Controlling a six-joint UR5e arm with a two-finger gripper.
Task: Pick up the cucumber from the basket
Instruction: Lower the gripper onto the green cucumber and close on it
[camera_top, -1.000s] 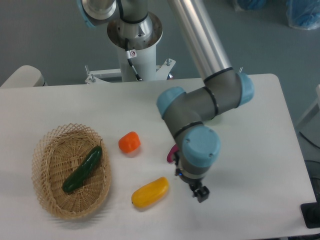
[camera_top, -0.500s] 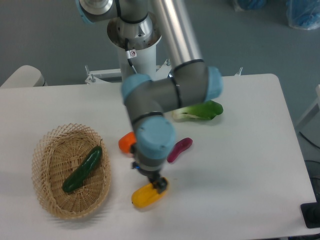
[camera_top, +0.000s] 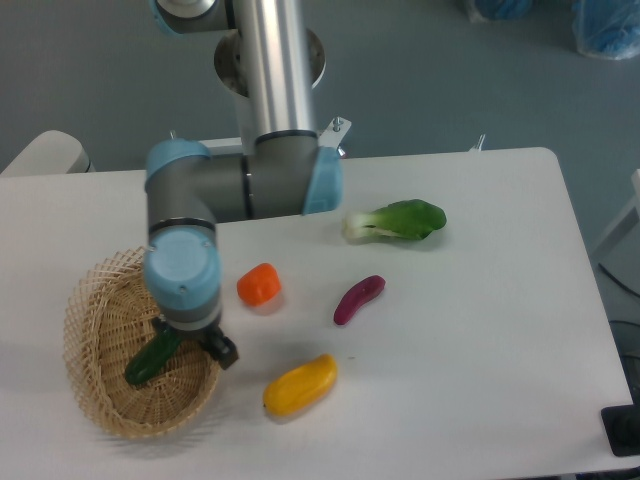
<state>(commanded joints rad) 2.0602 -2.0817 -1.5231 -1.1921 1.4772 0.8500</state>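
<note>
Cucumber (camera_top: 150, 360) lies in the basket (camera_top: 85, 385), lower-middle, partly hidden under my wrist; its lower-left part shows. My gripper (camera_top: 195, 345) hangs over the basket's right side, right above the cucumber; can't tell if the fingers are apart or together, or touching it. On the table (camera_top: 500, 330): orange pepper (camera_top: 259, 285), yellow pepper (camera_top: 300, 385), eggplant (camera_top: 358, 299), bok choy (camera_top: 398, 219), all well apart.

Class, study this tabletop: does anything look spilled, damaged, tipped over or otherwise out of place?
Nothing stands out. The cucumber lies inside the basket, partly hidden by the tool above it. The orange pepper, yellow pepper, eggplant and bok choy lie apart and intact on the table.
</note>
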